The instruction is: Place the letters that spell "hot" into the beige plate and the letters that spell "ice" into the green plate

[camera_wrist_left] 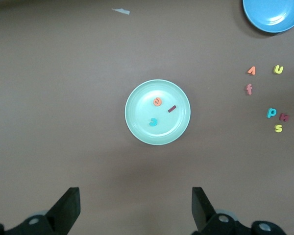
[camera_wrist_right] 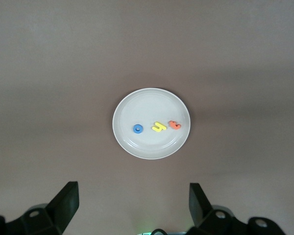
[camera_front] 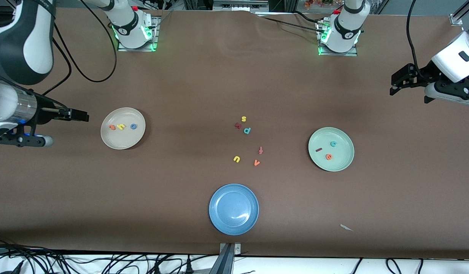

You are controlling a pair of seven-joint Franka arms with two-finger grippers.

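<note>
The beige plate (camera_front: 122, 141) (camera_wrist_right: 148, 101) holds the orange "t" (camera_front: 112, 127), yellow "h" (camera_front: 121, 126) and blue "o" (camera_front: 133, 126) in a row. In the green plate (camera_front: 342, 161) (camera_wrist_left: 142, 134) lie the dark red "i" (camera_front: 318, 149), teal "c" (camera_front: 333, 143) and orange "e" (camera_front: 328, 156). My right gripper (camera_front: 81, 115) (camera_wrist_right: 132, 201) is up in the air beside the beige plate at the right arm's end, open and empty. High over the table's left-arm end, my left gripper (camera_front: 395, 84) (camera_wrist_left: 135, 206) also stands open, holding nothing.
A blue plate (camera_front: 219, 219) sits near the front edge. Loose letters lie mid-table: yellow "s" (camera_front: 244, 119), dark red "k" (camera_front: 237, 125), teal "p" (camera_front: 247, 130), orange-red "f" (camera_front: 261, 150), yellow "u" (camera_front: 236, 159), orange "v" (camera_front: 256, 163). A paper scrap (camera_front: 346, 227) lies nearer the camera than the green plate.
</note>
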